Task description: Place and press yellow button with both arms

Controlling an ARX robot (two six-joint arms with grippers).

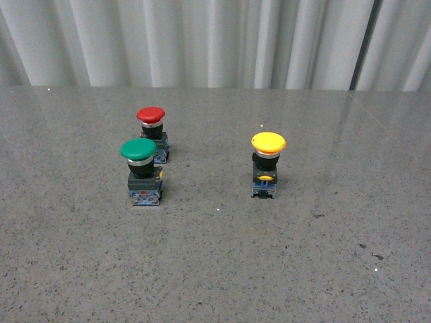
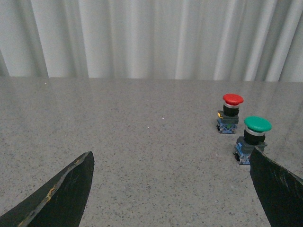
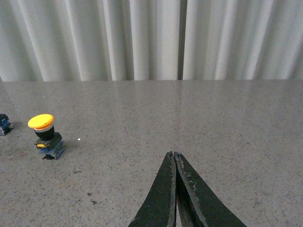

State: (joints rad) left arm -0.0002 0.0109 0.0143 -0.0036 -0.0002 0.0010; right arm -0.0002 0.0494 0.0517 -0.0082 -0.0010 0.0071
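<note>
The left gripper's (image 2: 170, 189) fingers (image 2: 66, 194) are spread wide, the right gripper's (image 3: 175, 161) are pressed together on nothing, and the yellow button (image 1: 267, 163) stands upright on the grey table (image 1: 215, 269) at three o'clock from the green button (image 1: 142, 170).

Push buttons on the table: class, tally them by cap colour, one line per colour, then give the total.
Red-capped button: 1
Green-capped button: 1
Yellow button: 1
Total: 3 push buttons, all standing upright on the grey table.
</note>
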